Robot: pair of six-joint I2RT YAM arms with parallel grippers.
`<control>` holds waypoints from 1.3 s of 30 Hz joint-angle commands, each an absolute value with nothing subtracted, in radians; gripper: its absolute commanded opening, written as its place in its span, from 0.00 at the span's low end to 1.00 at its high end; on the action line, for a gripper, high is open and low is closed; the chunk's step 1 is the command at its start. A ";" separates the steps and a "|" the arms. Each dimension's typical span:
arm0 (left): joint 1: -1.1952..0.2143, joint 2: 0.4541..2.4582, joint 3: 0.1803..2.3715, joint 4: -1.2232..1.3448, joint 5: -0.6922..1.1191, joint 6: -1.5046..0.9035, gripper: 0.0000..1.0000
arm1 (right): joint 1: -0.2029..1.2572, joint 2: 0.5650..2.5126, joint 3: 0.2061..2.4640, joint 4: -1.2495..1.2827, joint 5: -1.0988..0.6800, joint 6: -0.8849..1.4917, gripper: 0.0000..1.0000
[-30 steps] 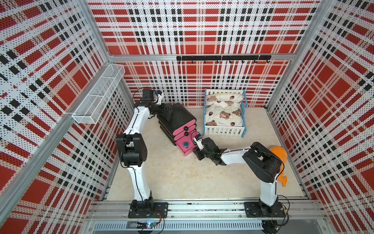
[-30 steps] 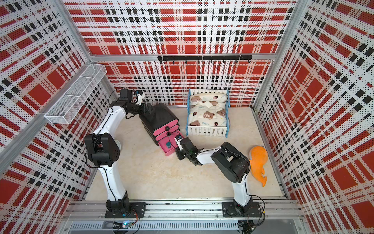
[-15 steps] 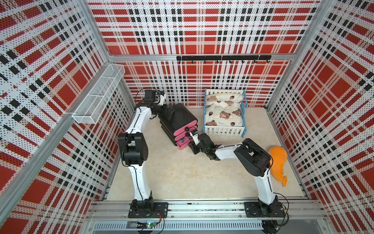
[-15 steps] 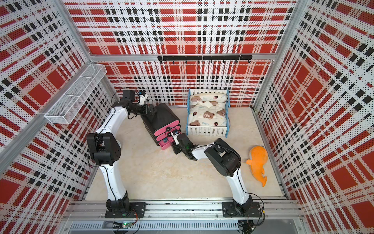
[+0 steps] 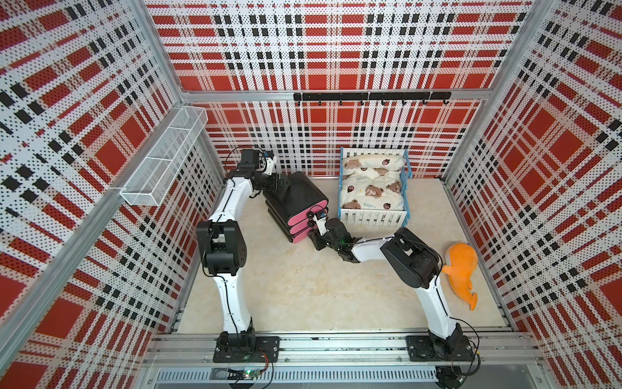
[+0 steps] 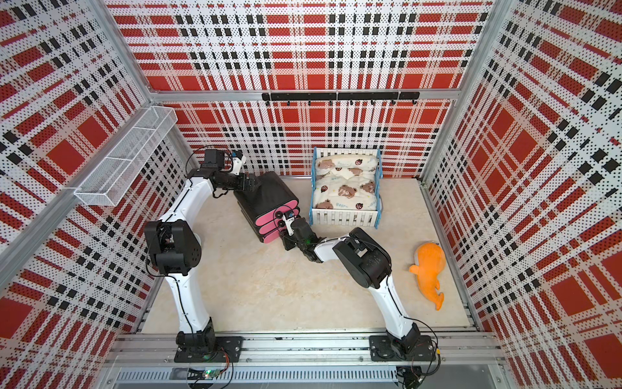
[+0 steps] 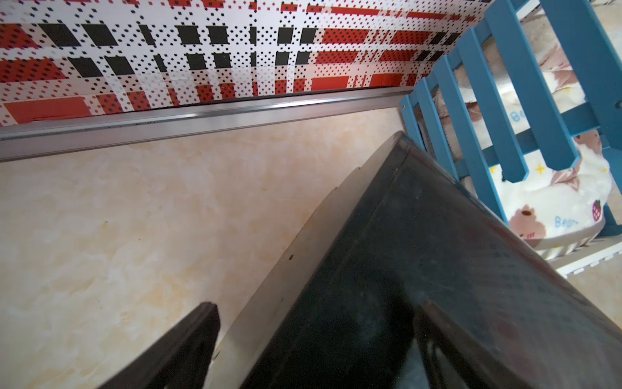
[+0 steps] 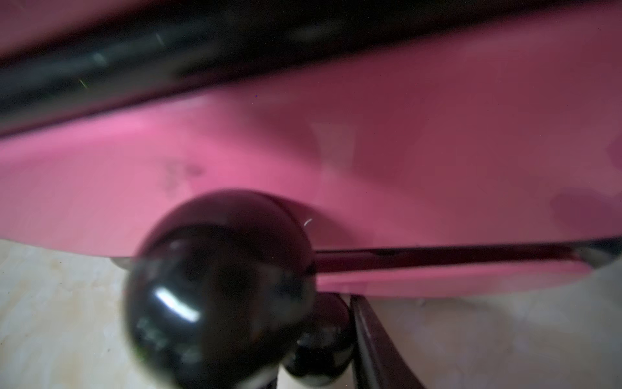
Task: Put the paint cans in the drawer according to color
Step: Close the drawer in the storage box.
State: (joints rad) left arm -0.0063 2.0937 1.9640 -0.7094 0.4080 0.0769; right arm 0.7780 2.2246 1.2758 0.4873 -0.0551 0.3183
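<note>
1. WRITING: The one word that reads is "Bear", printed in blue on the bear-patterned blanket (image 7: pixel 555 202) of the toy bed (image 5: pixel 370 217). It shows at least twice in the left wrist view.
2. COUNT: One black chest of drawers (image 5: pixel 296 195) with three pink fronts (image 5: pixel 299 226), one bed and one orange plush whale (image 5: pixel 461 266). There is also one white wire basket (image 5: pixel 165 161) of three compartments on the side wall and one black hook rail (image 5: pixel 370 97) on the back wall. Two white-and-black arms work the scene, the left arm (image 5: pixel 232 202) and the right arm (image 5: pixel 370 251).
3. CHEST: It stands on the bench (image 5: pixel 303 286) toward the back, just beside the bed on the side toward the left arm. It is set at an angle, its fronts facing the right arm. In both top views all three fronts look pushed in.
4. LEFT: The left arm's fingers (image 7: pixel 188 347) are spread wide at the chest's rear top edge, one beside the back panel and one over the black top. Whether they touch it cannot be told.
5. RIGHT: The right arm's fingers (image 8: pixel 373 343) are partly open at the lowest front, pinching the bottom knob (image 8: pixel 319 350). The blurred right wrist view shows one finger against it, with a nearer knob (image 8: pixel 218 293) above, so two knobs show there.
6. WHALE: It lies near the wall on the right arm's side, well apart from the chest.
</note>
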 commanded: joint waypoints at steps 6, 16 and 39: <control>-0.049 2.100 1.892 -0.784 0.442 0.074 0.95 | 0.789 2.281 1.321 0.604 -0.057 0.321 0.42; -0.025 2.050 1.851 -0.737 0.444 0.034 0.95 | 0.788 2.289 1.338 0.611 -0.063 0.335 0.48; 0.036 1.584 1.596 -0.373 0.118 -0.216 0.99 | 0.781 1.888 1.000 0.511 0.017 0.246 0.97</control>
State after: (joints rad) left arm 0.0322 1.7363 1.7180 -0.5678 0.2260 -0.1272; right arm 0.7795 2.0209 1.0740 0.5438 -0.0067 0.2764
